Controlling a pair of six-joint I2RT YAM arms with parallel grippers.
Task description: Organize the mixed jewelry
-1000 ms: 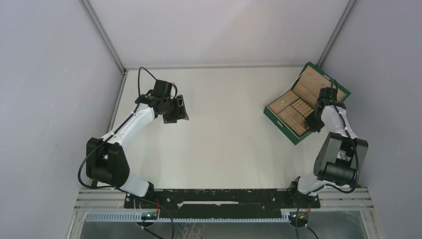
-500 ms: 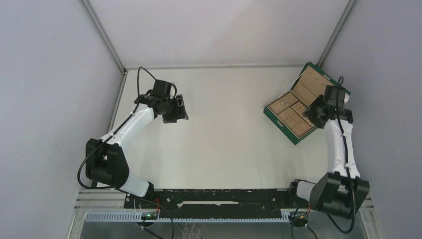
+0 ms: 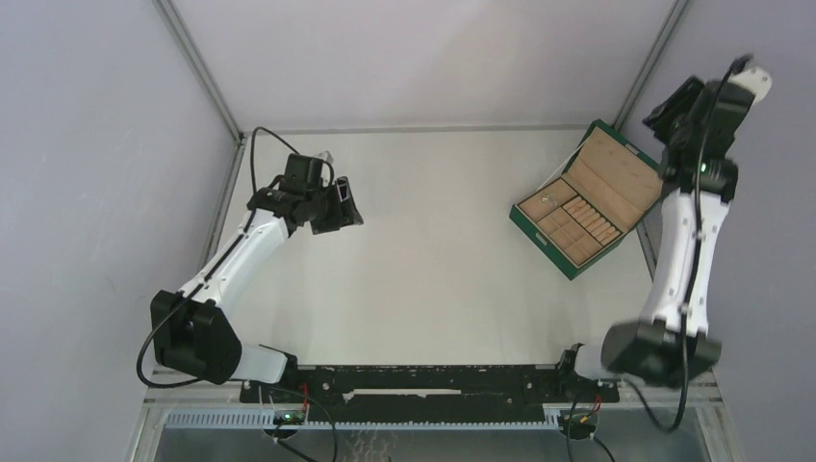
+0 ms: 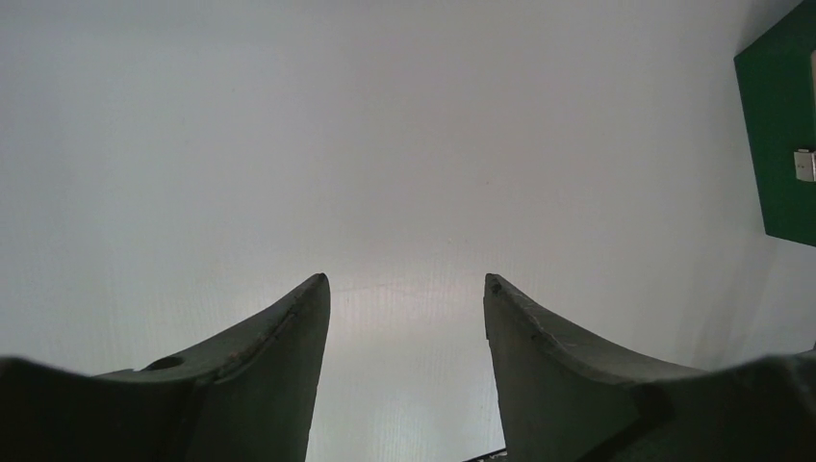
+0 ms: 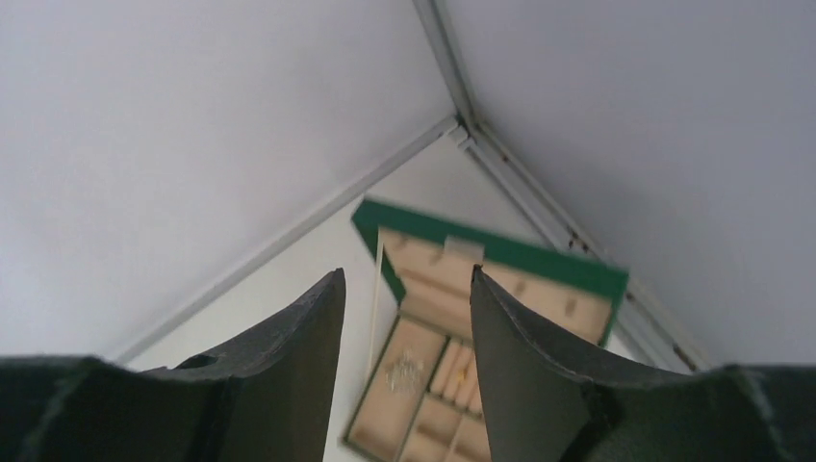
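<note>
The green jewelry box [image 3: 539, 239] lies open at the back right, with tan compartments. A small silvery tangle of chain [image 3: 548, 199] lies in its left compartment and also shows in the right wrist view [image 5: 404, 369]. A tiny gold speck, perhaps a ring [image 5: 465, 373], sits in the ring rolls beside it; it is blurred. My right gripper [image 3: 676, 114] is open and empty, raised high above the box [image 5: 500, 252]. My left gripper [image 3: 344, 214] is open and empty at the back left, above bare table [image 4: 406, 279].
The box lid [image 3: 616, 168] leans back toward the right wall. The box's green side [image 4: 779, 144] shows at the right edge of the left wrist view. Grey walls close in the table on three sides. The arm bases stand at the near edge.
My right arm has lifted from the box's compartments to high above it at the back right, uncovering the tray. My left arm has shifted slightly.
</note>
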